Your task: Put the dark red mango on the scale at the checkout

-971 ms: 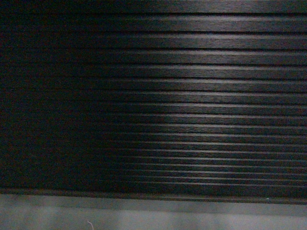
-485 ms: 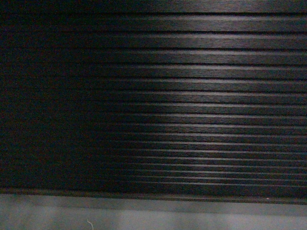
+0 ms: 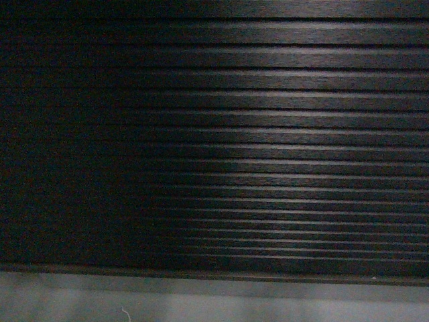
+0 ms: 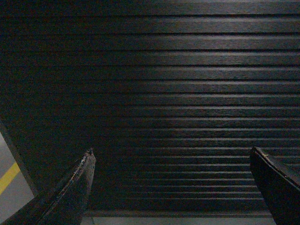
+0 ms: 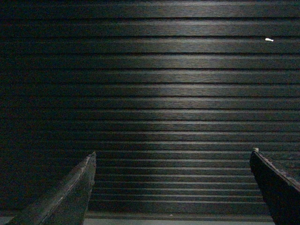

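Observation:
The checkout (image 3: 268, 154) fills the head view as a dark, horizontally ribbed front panel, very close. The same ribbed checkout panel (image 4: 164, 93) faces my left gripper (image 4: 171, 152), whose black fingers stand wide apart with nothing between them. My right gripper (image 5: 172, 154) is likewise open and empty in front of the checkout panel (image 5: 164, 93). The dark red mango and the scale are out of view in every frame. Neither gripper shows in the head view.
A strip of grey floor (image 3: 214, 302) runs along the foot of the panel. At the lower left of the left wrist view lies grey floor with a yellow line (image 4: 8, 177). A small white speck (image 5: 268, 40) sits on the panel at upper right.
The ribbed panel has not shifted in the head view between frames; nothing has visibly changed.

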`<state>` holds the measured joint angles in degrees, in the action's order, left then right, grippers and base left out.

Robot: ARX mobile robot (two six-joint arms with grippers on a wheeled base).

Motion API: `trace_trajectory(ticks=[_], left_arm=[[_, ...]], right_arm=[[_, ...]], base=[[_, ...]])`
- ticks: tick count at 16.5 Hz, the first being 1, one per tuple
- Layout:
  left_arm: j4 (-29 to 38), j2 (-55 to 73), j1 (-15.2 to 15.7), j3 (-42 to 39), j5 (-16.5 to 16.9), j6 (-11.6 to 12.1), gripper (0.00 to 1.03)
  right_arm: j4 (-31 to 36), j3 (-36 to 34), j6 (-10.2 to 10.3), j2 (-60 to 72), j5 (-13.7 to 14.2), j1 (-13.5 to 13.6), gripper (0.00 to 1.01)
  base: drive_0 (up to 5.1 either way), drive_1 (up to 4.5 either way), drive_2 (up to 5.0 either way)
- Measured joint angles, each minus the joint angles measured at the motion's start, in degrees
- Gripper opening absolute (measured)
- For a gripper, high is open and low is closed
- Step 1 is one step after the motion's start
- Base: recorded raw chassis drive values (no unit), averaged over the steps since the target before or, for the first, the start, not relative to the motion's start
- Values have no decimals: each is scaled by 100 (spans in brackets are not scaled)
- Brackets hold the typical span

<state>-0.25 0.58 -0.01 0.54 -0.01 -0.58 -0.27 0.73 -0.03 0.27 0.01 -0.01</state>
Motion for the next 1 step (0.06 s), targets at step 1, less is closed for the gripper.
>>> trace_trajectory(ticks=[1], left_arm=[[0, 0, 0, 0, 0, 2, 98]], right_arm=[[0, 0, 0, 0, 0, 0, 98]], base=[[0, 0, 0]])
